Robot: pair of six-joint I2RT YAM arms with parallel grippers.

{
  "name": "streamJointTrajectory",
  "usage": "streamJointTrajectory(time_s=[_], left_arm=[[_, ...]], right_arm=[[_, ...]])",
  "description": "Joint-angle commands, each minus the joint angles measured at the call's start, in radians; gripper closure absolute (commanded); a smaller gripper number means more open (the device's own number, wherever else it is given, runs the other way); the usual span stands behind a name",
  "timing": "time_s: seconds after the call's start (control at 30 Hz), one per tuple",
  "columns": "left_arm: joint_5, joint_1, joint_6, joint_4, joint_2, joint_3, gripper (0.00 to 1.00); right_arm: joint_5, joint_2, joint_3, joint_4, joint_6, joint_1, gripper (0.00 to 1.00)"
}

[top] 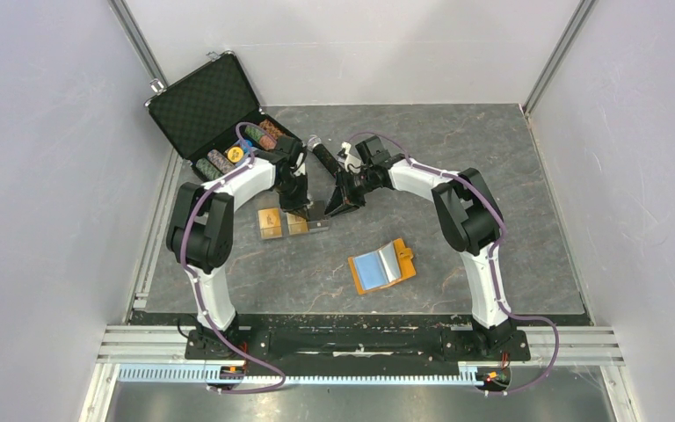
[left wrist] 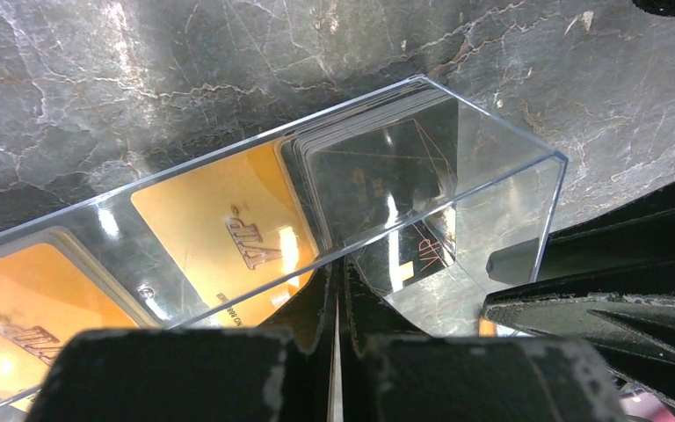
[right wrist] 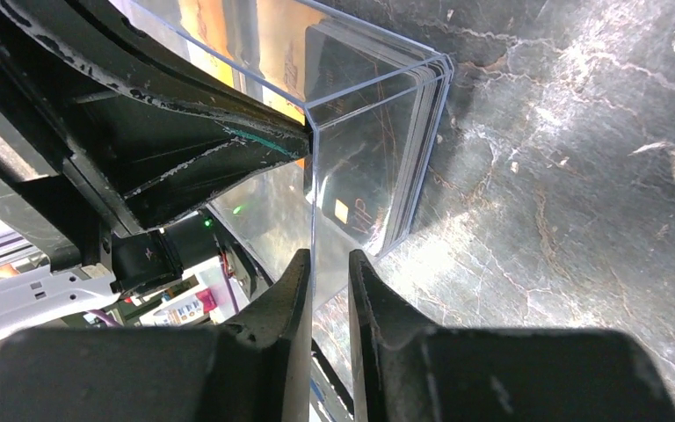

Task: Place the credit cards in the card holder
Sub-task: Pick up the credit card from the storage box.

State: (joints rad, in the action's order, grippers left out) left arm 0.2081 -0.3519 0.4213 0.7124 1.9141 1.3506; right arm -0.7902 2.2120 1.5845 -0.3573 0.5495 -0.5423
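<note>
Left hand [left wrist: 336, 268] is shut at the clear tray [left wrist: 510, 176] wall; right hand [right wrist: 327, 264] narrowly straddles its end (grip unconfirmed). I note credit cards [left wrist: 228, 233] inside, 12 o'clock from both.

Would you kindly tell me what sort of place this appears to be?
Most likely a robotics lab test cell: plain white walls on aluminium framing enclose a dark stone-patterned table, and the left arm and right arm are bolted to a rail at its near edge.
</note>
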Motion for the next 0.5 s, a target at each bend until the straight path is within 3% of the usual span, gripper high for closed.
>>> streamJointTrajectory(time_s=[0.0,0.2,0.47], left_arm=[[-0.017,-0.034,-0.04,0.0,-0.007,0.054,0.97],[-0.049,-0.057,-0.064,0.042,0.006,0.093,0.89],[-0.041,-0.064,-0.064,0.043,0.015,0.103,0.81]], right_arm=[[0.002,0.016,0.01,0.012,-0.026,-0.013,0.89],[0.002,0.003,0.007,0.012,-0.022,-0.015,0.89],[0.014,-0.026,0.008,0.013,-0.007,-0.028,0.82]])
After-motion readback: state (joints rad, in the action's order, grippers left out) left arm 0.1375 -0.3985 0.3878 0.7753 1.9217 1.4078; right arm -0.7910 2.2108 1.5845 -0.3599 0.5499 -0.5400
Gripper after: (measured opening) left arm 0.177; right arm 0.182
